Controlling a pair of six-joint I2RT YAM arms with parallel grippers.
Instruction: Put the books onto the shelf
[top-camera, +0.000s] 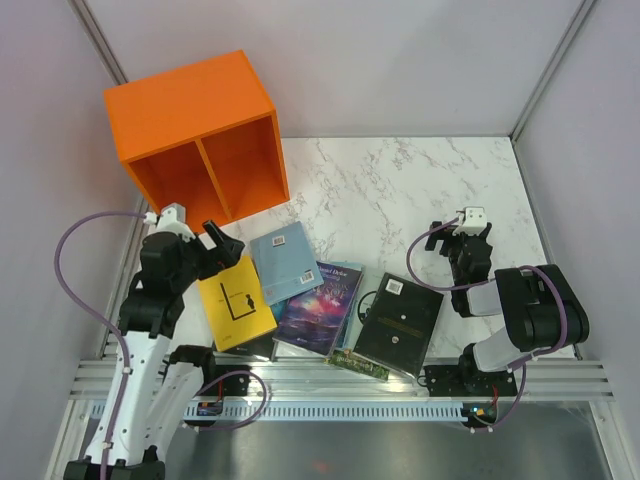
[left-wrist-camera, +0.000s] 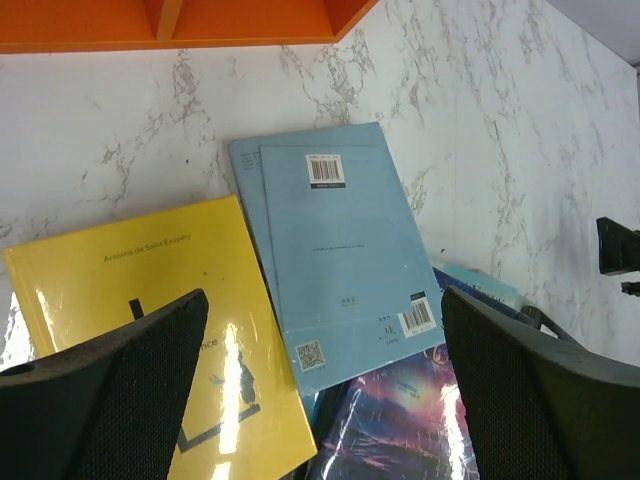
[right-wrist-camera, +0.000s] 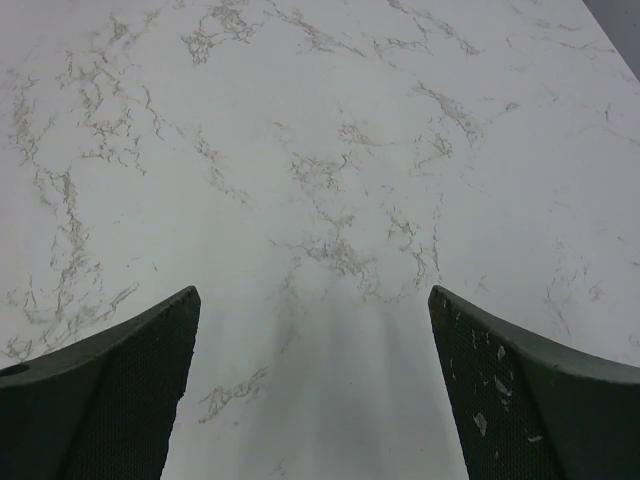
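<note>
Books (top-camera: 300, 285) fanned out before the orange shelf (top-camera: 190, 110).
Overlapping on the table (top-camera: 400, 190): yellow book (top-camera: 236, 302), light blue book (top-camera: 285, 258), galaxy book (top-camera: 322, 305), black book (top-camera: 402, 318); left pincer (left-wrist-camera: 325, 305), nearer the shelf, and right pincer (right-wrist-camera: 312, 295) both gape, empty.

Shows black jointed links on the left arm (top-camera: 160, 290) above a white lower casing; right arm (top-camera: 530, 310) black and white, and bulky. Trails a lilac cable (top-camera: 62, 262) from each. Carries a white camera block (top-camera: 172, 216) at each wrist. Ends in black, finely textured fingers (left-wrist-camera: 110, 400), the right ones flecked white.
</note>
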